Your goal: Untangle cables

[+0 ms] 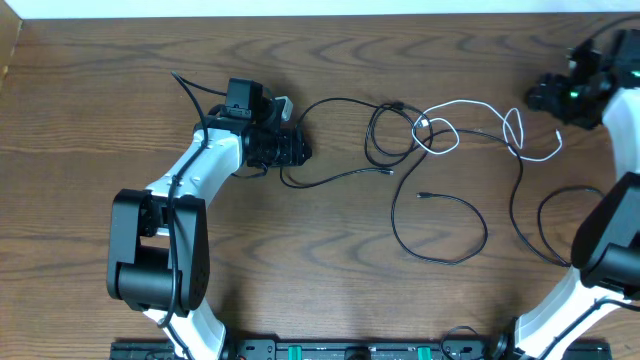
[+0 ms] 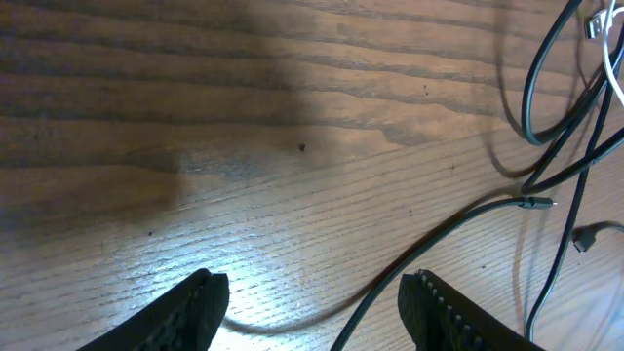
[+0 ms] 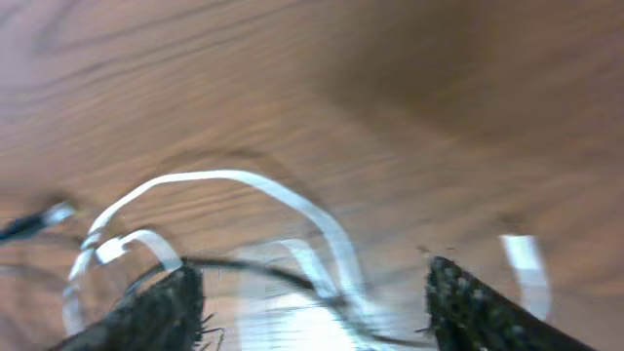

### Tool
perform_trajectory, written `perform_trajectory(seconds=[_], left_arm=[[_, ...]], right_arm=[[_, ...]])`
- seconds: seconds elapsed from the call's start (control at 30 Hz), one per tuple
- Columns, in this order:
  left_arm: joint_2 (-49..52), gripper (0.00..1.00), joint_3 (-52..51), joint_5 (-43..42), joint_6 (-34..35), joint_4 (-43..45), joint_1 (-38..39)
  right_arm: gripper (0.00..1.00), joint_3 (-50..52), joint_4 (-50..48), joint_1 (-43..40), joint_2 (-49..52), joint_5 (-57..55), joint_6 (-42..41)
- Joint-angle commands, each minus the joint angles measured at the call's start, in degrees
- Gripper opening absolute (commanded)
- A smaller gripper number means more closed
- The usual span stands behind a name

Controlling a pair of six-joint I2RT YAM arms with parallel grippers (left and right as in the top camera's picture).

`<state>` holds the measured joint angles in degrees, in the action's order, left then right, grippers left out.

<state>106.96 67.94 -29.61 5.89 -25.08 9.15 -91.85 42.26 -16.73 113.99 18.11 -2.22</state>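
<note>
Black cord (image 1: 345, 177) spread in loose loops over the middle and right of the counter (image 1: 300, 270): one end just beside the left pincer (image 1: 295, 150), a loop further right, then long curves down toward the right arm (image 1: 610, 240). White cord (image 1: 465, 103) shorter, right of centre near the far edge, coiled in two small loops joined by an arc, crossing the black cord at both loops. Both flat on the wood as seen from overhead.

Low over the counter at the black cord's left end, left pincer released, fingers (image 2: 185, 312) well apart in the left wrist view. Between them a stretch of black cord on the wood, pinched by neither. Ahead and to the right a small plug end (image 2: 538, 203) of the black cord, more black strands crossing beyond, a sliver of white at the top right corner.

At the far right, right pincer (image 1: 548, 95) near the white cord's right end, also released. Right wrist view blurred: fingers (image 3: 478, 312) wide apart at the bottom, white loops on the wood beneath and between them, a dark strand crossing the white, nothing gripped.

From the near left, white-and-black left arm (image 1: 190, 170) reaching in toward the cords.
</note>
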Motion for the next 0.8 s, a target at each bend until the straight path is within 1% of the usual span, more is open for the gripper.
perform_trajectory(seconds=[0.0, 0.17, 0.23, 0.27, 0.3, 0.33, 0.4, 0.43, 0.47, 0.53, 0.57, 0.63, 0.73, 0.77], left_arm=[[0.8, 0.62, -0.5, 0.5, -1.0, 0.1, -0.1], [0.8, 0.62, -0.5, 0.5, -0.9, 0.1, -0.1], [0.8, 0.62, -0.5, 0.5, -0.9, 0.1, -0.1], [0.8, 0.62, -0.5, 0.5, -0.9, 0.1, -0.1], [0.8, 0.62, -0.5, 0.5, -0.9, 0.1, -0.1], [0.8, 0.62, -0.5, 0.5, -0.9, 0.1, -0.1], [0.8, 0.62, -0.5, 0.5, -0.9, 0.1, -0.1], [0.8, 0.62, -0.5, 0.5, -0.9, 0.1, -0.1], [0.8, 0.62, -0.5, 0.5, -0.9, 0.1, -0.1], [0.8, 0.62, -0.5, 0.5, -0.9, 0.1, -0.1], [0.8, 0.62, -0.5, 0.5, -0.9, 0.1, -0.1], [0.8, 0.62, -0.5, 0.5, -0.9, 0.1, -0.1], [0.8, 0.62, -0.5, 0.5, -0.9, 0.1, -0.1], [0.8, 0.62, -0.5, 0.5, -0.9, 0.1, -0.1]], right_arm=[[0.64, 0.0, 0.4, 4.5, 0.3, 4.7, 1.9], [0.63, 1.0, -0.9, 11.4, 0.4, 4.3, 2.7], [0.56, 1.7, -3.0, 13.8, 0.5, 3.1, 1.0], [0.54, 2.3, -4.3, 14.9, 0.5, 2.1, -0.8], [0.53, 3.1, -6.4, 16.5, 0.5, -0.1, -4.4], [0.53, 3.5, -7.5, 17.3, 0.5, -1.6, -6.8], [0.49, 4.8, -10.2, 19.1, 0.5, -6.3, -13.6], [0.48, 5.5, -11.4, 19.9, 0.5, -8.8, -17.0], [0.51, 6.6, -13.3, 20.9, 0.5, -12.2, -21.8], [0.59, 8.3, -16.2, 22.0, 0.5, -15.6, -26.7], [0.61, 9.0, -17.2, 22.5, 0.5, -16.5, -28.0], [0.62, 10.8, -19.6, 23.3, 0.5, -18.3, -30.2], [0.55, 14.2, -23.5, 24.5, 0.5, -20.5, -35.4], [0.51, 15.3, -24.9, 24.7, 0.5, -21.2, -37.3]])
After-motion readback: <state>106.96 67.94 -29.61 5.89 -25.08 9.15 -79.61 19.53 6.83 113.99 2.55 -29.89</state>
